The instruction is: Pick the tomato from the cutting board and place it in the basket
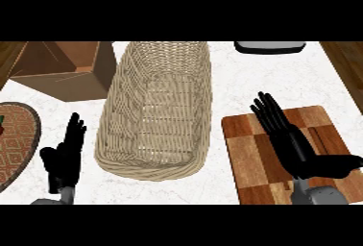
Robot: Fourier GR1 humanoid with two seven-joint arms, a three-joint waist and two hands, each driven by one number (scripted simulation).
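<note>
Head view: right hand (294, 139) over checkered cutting board (248, 158), fingers straight, thumb splayed — holding nothing visible. Tomato not seen on board or in wicker basket (127, 120); partly visible on round woven mat at far left edge, so orientation and axis indeterminate. Basket long axis runs away from robot. Left hand (65, 153) resting open, lower left.

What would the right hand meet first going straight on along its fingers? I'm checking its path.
The right hand points up and slightly left over the cutting board. Beyond the board's far edge is bare counter; height is unclear.
</note>
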